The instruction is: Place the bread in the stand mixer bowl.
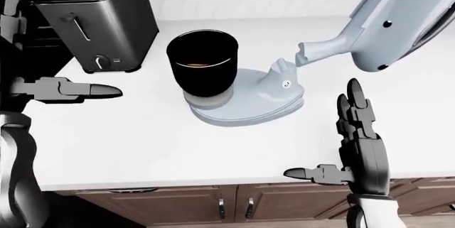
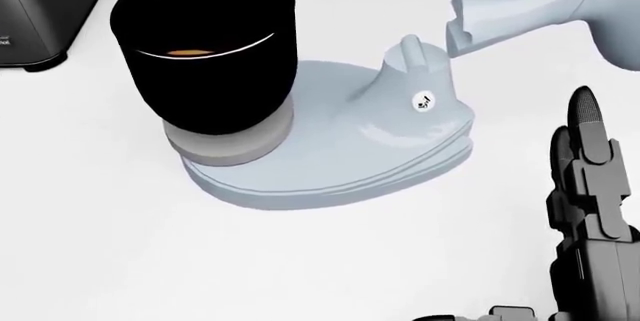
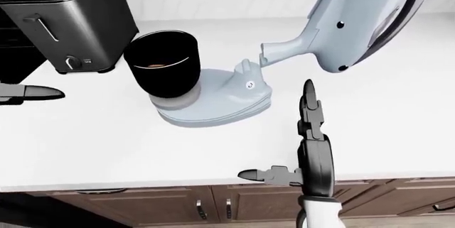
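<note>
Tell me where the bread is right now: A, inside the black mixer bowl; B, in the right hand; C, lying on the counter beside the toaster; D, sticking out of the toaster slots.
A: an orange-brown patch, the bread, shows inside the black mixer bowl, and both the right hand and the left hand are open and empty.

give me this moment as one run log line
bread: in black mixer bowl | mixer head: tilted up | left hand: open, empty | right hand: open, empty | toaster: left of bowl
</note>
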Robot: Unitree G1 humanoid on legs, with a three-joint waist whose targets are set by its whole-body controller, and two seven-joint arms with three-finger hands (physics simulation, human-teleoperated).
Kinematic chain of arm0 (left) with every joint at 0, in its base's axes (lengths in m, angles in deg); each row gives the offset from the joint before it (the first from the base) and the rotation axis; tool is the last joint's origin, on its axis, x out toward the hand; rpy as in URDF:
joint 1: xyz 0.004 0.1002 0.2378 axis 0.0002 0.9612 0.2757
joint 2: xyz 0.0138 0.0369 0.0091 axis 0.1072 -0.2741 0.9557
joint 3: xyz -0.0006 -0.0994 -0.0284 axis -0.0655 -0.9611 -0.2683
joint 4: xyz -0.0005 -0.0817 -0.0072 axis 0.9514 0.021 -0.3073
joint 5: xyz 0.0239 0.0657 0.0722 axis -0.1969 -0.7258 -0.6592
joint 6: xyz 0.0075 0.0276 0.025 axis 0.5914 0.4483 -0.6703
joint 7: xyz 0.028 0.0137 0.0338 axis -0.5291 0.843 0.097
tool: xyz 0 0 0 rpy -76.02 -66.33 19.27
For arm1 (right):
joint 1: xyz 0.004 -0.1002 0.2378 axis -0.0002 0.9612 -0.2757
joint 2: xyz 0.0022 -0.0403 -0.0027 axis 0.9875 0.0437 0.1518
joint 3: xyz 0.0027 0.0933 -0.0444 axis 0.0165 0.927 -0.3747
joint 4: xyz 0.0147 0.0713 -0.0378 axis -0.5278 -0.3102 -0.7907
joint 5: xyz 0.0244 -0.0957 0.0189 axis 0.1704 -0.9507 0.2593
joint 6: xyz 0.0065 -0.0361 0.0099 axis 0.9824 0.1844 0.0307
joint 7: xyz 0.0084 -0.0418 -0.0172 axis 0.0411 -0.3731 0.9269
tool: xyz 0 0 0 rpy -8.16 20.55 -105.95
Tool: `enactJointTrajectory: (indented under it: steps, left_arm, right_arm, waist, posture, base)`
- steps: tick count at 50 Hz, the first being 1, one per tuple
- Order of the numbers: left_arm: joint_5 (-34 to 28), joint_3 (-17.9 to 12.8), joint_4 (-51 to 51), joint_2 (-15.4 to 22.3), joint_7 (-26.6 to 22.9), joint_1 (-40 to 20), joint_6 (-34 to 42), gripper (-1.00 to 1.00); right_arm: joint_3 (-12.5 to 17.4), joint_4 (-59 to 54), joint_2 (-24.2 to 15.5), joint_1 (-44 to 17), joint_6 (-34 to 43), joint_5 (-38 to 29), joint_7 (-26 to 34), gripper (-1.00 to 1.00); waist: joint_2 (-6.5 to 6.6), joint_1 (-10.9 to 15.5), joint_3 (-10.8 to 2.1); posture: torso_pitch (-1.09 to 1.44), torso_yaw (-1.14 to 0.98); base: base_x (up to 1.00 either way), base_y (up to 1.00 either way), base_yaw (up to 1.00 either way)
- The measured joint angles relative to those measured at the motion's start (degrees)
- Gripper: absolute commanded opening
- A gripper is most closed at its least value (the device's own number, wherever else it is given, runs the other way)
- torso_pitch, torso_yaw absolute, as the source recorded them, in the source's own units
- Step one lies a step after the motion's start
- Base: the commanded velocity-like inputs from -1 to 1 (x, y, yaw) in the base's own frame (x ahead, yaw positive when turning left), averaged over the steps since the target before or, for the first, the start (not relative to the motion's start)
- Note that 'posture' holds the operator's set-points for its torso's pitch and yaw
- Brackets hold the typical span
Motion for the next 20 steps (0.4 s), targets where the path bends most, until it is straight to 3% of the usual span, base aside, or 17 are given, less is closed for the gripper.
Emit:
enactJointTrajectory:
  steps: [20]
  left_arm:
    - [-0.99, -6.31, -1.51, 5.36, -5.34, 2.46, 1.18, 1.00]
  right_arm:
    - [-0.23, 0.87, -0.12, -0.48, 1.18, -0.25, 0.04, 1.00]
  waist:
    - [0.33, -0.08, 0.42]
  posture:
    - [0.00, 0.00]
  base:
    - [0.00, 0.00, 0.00]
